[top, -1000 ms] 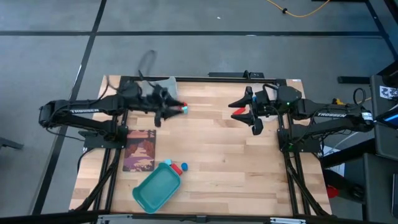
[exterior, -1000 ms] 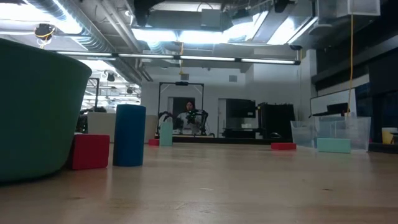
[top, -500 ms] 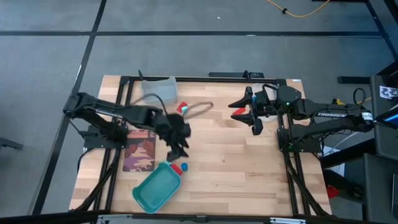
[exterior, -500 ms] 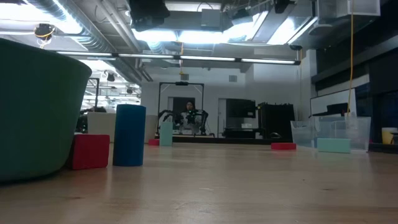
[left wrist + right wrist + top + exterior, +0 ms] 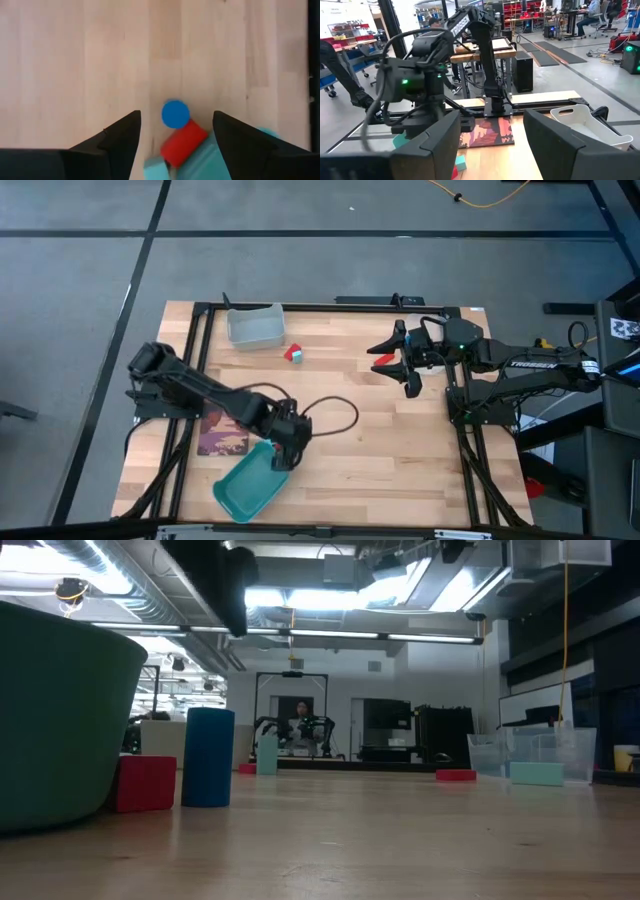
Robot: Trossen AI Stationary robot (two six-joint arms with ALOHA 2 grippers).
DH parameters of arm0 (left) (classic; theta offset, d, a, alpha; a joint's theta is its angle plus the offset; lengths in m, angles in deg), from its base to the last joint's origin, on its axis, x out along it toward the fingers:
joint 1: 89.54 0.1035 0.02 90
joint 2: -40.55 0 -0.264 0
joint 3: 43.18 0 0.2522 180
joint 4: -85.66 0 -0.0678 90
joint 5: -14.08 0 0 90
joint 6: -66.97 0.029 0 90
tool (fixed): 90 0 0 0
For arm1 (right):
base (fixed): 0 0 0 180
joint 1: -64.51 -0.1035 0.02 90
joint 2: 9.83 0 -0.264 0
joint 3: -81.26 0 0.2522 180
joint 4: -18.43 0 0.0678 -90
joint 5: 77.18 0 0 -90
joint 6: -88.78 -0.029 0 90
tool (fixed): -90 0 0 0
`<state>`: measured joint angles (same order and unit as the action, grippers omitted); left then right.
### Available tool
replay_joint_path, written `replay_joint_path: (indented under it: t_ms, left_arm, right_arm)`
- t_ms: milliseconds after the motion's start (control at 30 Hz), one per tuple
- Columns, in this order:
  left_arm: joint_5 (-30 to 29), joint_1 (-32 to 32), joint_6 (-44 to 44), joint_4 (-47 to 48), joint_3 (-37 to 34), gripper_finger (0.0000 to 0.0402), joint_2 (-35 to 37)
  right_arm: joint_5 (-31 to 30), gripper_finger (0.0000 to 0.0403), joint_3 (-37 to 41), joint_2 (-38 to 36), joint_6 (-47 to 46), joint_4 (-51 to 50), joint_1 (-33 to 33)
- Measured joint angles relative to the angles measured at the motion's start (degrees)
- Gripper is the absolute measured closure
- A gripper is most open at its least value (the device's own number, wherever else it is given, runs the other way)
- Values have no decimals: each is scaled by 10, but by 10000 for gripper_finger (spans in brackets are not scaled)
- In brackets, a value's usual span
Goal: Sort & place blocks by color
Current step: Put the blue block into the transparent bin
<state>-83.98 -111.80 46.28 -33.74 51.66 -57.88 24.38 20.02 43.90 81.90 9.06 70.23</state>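
While overhead hides them, left gripper (image 5: pixel 176 131) gapes over blue block (image 5: pixel 175 113) and red block (image 5: pixel 183 142).

Through the right wrist camera I saw my own right gripper (image 5: pixel 492 145) with its two dark fingers (image 5: pixel 432 145) standing apart and nothing between them. Across the wooden table (image 5: pixel 505 165) the left arm (image 5: pixel 480 45) rose from its base, and its dark wrist housing (image 5: pixel 412 82), with a green light glowing on it, hung close in front of me. A reddish printed mat (image 5: pixel 487 132) lay flat on the table at the foot of that arm. A clear plastic bin (image 5: pixel 582 120) sat off to one side. A small cyan block (image 5: pixel 461 162) and a sliver of red beside it showed between my fingers. Beyond the table I could see a workshop with benches and people.
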Motion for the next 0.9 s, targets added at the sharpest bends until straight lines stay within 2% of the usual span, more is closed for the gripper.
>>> replay_joint_path:
  t_ms: [233, 433, 900]
  left_arm:
    - [29, 4, 59, -39, 1, 159, -18]
    - [58, 16, 68, -38, 1, 159, -55]
    - [41, 22, 60, -27, -19, 159, -81]
  right_arm:
    - [-42, 183, 0, 0, 1, 0, 2]
    - [-45, 183, 0, 0, 13, 0, 2]
    - [-46, 183, 0, 0, 31, 0, 2]
